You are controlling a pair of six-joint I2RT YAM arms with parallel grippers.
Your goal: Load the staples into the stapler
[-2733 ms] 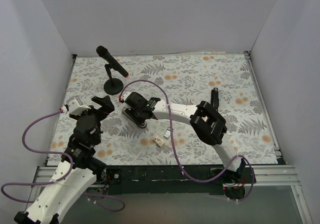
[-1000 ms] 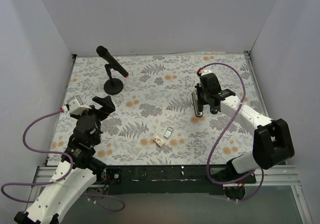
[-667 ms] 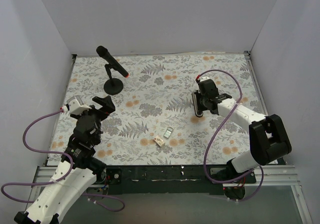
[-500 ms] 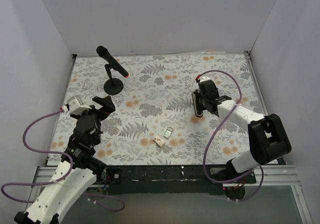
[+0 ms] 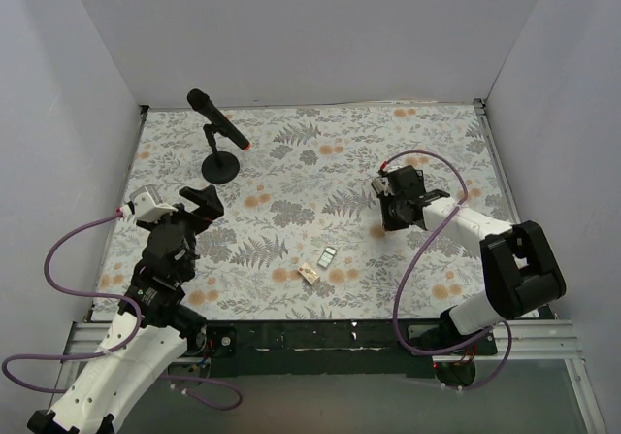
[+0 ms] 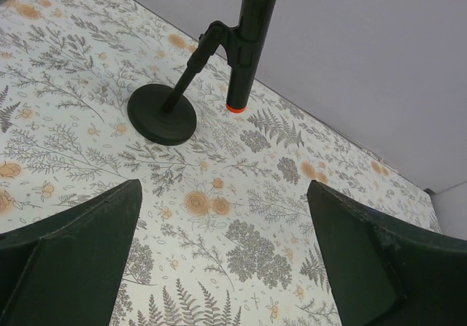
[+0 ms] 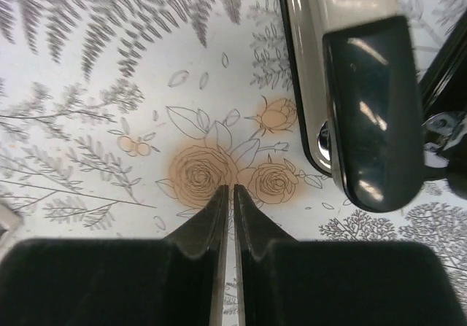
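The stapler [image 7: 350, 85], with a black end cap on a silver top arm, lies on the floral mat; in the top view my right gripper hides most of it. My right gripper [image 7: 227, 189] [image 5: 390, 218] is shut with a hairline gap and holds nothing, its tips over an orange rose just left of the stapler's end. The small grey staple block [image 5: 328, 255] and its tan box [image 5: 309, 273] lie on the mat toward the front middle. My left gripper [image 6: 219, 253] [image 5: 199, 204] is open and empty, hovering at the left.
A black microphone [image 5: 218, 123] [image 6: 248, 34] on a round stand [image 6: 162, 114] is at the back left. White walls close in the mat on three sides. The right arm's purple cable [image 5: 427, 157] loops over the mat behind the stapler.
My right arm carried the stapler from the middle-left of the mat to the right side. In the last second the gripper shifted off it and now sits shut beside its end. The left arm has not moved.
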